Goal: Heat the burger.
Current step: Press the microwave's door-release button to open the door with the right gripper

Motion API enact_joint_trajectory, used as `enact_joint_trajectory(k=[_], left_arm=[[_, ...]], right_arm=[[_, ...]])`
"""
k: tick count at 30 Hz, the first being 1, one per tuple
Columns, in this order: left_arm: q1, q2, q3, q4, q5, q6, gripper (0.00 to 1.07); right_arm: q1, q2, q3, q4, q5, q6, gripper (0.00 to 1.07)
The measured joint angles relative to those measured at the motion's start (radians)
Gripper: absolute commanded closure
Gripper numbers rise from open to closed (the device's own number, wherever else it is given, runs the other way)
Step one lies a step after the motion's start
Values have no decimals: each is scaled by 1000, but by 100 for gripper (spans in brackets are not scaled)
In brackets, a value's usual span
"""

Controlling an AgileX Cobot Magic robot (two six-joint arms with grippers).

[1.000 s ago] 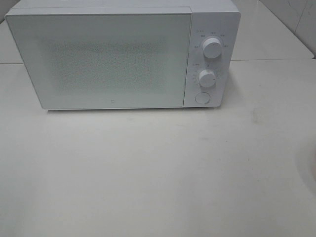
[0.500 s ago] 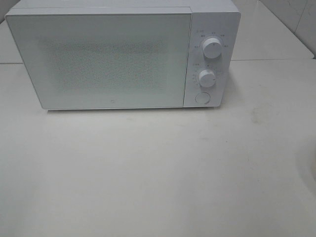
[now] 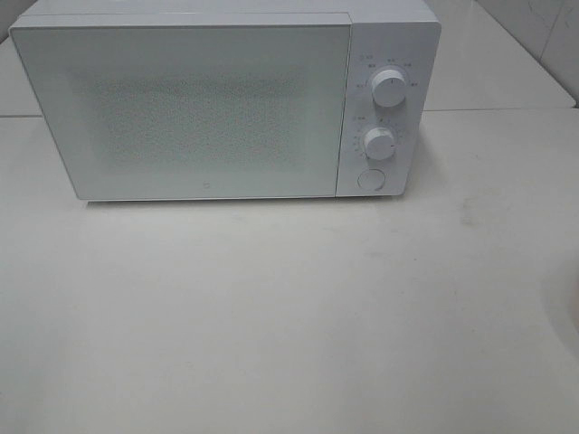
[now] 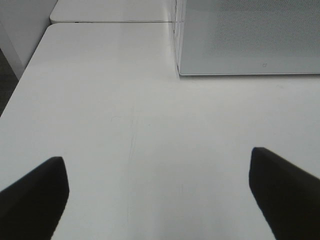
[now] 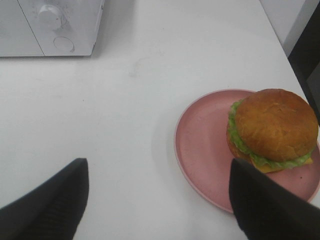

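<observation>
white table (image 3: 271, 316) fronts the microwave (image 3: 208, 108); our left gripper (image 4: 159, 185) and right gripper (image 5: 157, 200) hover open-jawed before it, burger (image 5: 275, 127) on its pink plate (image 5: 200, 160); nothing has moved since.

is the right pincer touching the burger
Apart. In the right wrist view the right pincer stands open, and bare pink plate shows between its finger and the burger.

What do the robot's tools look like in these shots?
Only the fingertips show. The left tool has two matte black fingers, wedge-shaped with straight angled edges. The right tool looks the same, with a faint fine-grained texture on the black. No cables, markings or arm links are visible in any view.
</observation>
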Motion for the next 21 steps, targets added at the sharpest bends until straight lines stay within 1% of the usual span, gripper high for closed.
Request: enact_joint_trajectory(k=[5,8,13,19,21], left_arm=[[0,0,0,0,0,0,17],[0,0,0,0,0,0,17],[0,0,0,0,0,0,17],[0,0,0,0,0,0,17],[0,0,0,0,0,0,17]], right_arm=[[0,78,0,0,-27,0,32],[0,122,0,1,-77,0,32],[0,225,0,22,-212,0,32],[0,289,0,23,-278,0,32],[0,352,0,23,-356,0,32]])
